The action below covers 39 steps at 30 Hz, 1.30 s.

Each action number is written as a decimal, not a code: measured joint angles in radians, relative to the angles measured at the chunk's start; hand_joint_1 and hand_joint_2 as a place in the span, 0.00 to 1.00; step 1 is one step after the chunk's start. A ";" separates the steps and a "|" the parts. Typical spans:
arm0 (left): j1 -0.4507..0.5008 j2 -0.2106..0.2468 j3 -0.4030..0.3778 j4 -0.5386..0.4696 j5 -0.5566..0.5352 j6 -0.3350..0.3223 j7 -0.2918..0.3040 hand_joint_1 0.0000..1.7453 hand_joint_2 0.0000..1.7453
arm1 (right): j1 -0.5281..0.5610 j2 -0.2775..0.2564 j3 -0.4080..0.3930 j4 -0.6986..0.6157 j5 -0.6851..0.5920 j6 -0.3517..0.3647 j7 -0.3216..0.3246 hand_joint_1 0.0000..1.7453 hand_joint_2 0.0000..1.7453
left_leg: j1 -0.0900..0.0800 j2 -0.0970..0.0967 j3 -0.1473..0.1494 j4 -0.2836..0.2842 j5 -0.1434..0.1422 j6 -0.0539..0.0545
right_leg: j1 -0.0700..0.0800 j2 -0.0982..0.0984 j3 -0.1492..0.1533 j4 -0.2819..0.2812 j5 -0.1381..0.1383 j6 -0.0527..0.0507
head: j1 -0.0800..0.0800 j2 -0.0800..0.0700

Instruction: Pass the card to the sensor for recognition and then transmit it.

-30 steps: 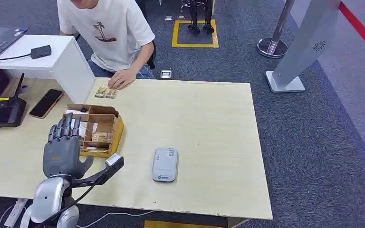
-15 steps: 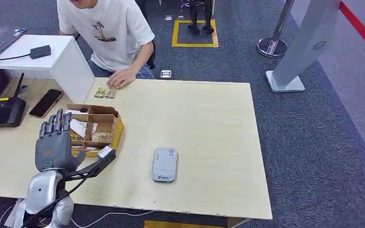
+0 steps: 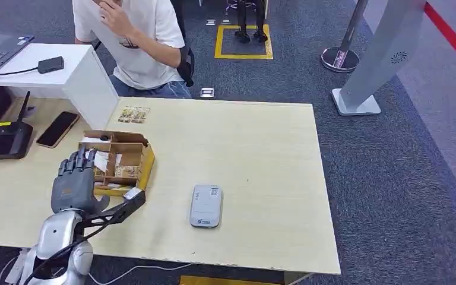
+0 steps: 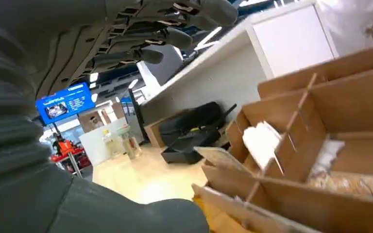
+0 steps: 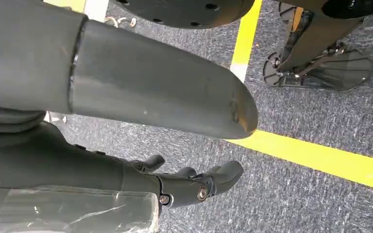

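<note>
My left hand (image 3: pixel 73 185) hangs open over the left side of a partitioned cardboard box (image 3: pixel 132 155), fingers stretched towards it and holding nothing. A white card (image 3: pixel 99 160) leans in one of the box's slots just ahead of the fingertips. In the left wrist view the fingers (image 4: pixel 141 34) reach out over the box (image 4: pixel 320 97) and the white card (image 4: pixel 261 144). The grey card sensor (image 3: pixel 206 205) lies flat on the table, right of the box. My right hand (image 5: pixel 141 92) hangs empty above the carpet.
A picture card (image 3: pixel 133 114) lies at the table's far edge, in front of a seated person (image 3: pixel 136 35). A phone (image 3: pixel 57 129) and a black device (image 3: pixel 0 139) sit on the left. A white riser (image 3: pixel 92 83) stands behind the box. A cable (image 3: pixel 124 273) trails off the near edge.
My left hand drifted left, then came back right and dipped its fingers towards the box. The person lifted their hand off the picture card up to their face.
</note>
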 joint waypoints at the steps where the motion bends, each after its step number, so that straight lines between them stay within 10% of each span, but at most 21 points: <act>1: -0.001 -0.001 0.002 0.009 0.000 -0.016 -0.001 0.00 1.00 | 0.000 0.000 0.000 0.000 0.000 0.002 0.000 0.00 0.00 | 0.000 0.000 0.000 0.000 0.000 0.000 | 0.000 0.000 0.000 0.000 0.000 0.000 | 0.000 0.000; 31: -0.053 -0.026 0.043 0.172 0.000 -0.044 -0.026 0.00 1.00 | -0.003 0.000 0.002 0.000 0.018 0.008 -0.007 0.00 0.00 | 0.000 0.000 0.000 0.000 0.000 0.000 | 0.000 0.000 0.000 0.000 0.000 0.000 | 0.000 0.000; 32: -0.054 -0.026 0.043 0.174 0.000 -0.044 -0.026 0.31 1.00 | -0.003 0.000 0.002 0.000 0.018 0.008 -0.007 0.00 0.00 | 0.000 0.000 0.000 0.000 0.000 0.000 | 0.000 0.000 0.000 0.000 0.000 0.000 | 0.000 0.000; 33: -0.055 -0.026 0.043 0.175 0.000 -0.044 -0.027 0.91 1.00 | -0.003 0.000 0.002 0.000 0.018 0.008 -0.007 0.00 0.00 | 0.000 0.000 0.000 0.000 0.000 0.000 | 0.000 0.000 0.000 0.000 0.000 0.000 | 0.000 0.000; 39: -0.064 -0.038 0.045 0.181 0.000 -0.023 -0.042 1.00 1.00 | -0.003 0.000 0.002 0.001 0.018 0.013 -0.002 0.00 0.00 | 0.000 0.000 0.000 0.000 0.000 0.000 | 0.000 0.000 0.000 0.000 0.000 0.000 | 0.000 0.000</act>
